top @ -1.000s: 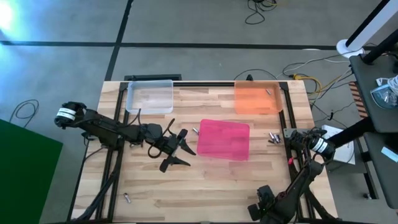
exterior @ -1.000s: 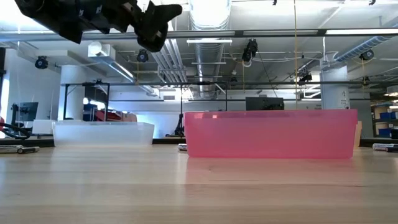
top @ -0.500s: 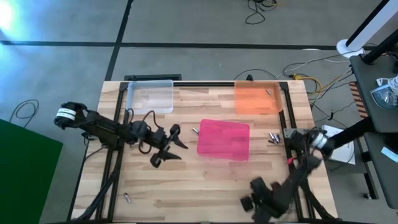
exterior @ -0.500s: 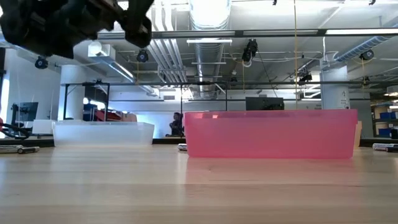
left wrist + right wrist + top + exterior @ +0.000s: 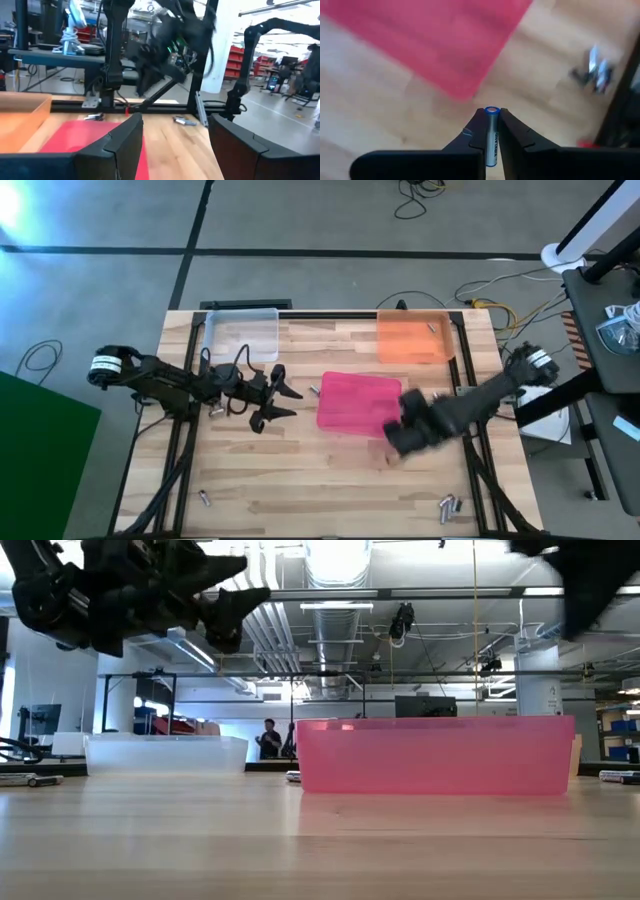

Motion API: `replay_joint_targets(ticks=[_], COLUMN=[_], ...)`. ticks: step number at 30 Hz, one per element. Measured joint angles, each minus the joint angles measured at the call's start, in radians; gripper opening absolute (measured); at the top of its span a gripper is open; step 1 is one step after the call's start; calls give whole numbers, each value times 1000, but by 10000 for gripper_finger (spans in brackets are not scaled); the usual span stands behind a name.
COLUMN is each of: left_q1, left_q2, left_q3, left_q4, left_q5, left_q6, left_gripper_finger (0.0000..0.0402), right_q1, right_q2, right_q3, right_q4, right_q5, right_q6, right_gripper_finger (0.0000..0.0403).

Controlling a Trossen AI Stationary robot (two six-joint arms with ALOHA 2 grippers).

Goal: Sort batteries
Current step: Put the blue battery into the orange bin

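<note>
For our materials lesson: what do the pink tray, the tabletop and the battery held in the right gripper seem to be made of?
Pink tray: likely translucent plastic; light glows through its walls.
Tabletop: wood, probably butcher-block; pale jointed strips with grain.
Battery in the right gripper: apparently metal with a printed wrap; shiny silvery-blue surface.

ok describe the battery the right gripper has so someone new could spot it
Start at the pink tray mid-table; the right gripper hangs over its right corner. The battery is pinched upright between its fingers, off the wood. Unlike the other batteries lying flat on the table, it is held in the air.
</note>
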Motion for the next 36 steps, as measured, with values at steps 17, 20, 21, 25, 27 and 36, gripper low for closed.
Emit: replay_joint_targets(ticks=[17, 20, 21, 25, 27, 36], left_q1=[-56, -95, -108, -161, -184, -240], left_q2=[0, 0, 0, 0, 0, 0], left_q3=[-62, -62, -62, -62, -62, -67], left_q4=[-54, -54, -54, -55, -55, -61], left_q5=[125, 132, 133, 132, 131, 103], left_q6=[11, -2, -8, -20, -24, -103], left_gripper_finger=[204, 204, 204, 204, 204, 204], right_q1=[-941, -1049, -1079, -1163, -1192, -1325], right_q2=[-70, -21, -1, 81, 125, 273], right_q3=[0, 0, -3, -21, -29, -88], right_q4=[236, 278, 302, 395, 428, 563], right_q5=[48, 35, 13, -86, -109, -162], right_q6=[-927, -995, -1012, -1050, -1064, -1090], right_gripper_finger=[18, 18, 18, 18, 18, 18])
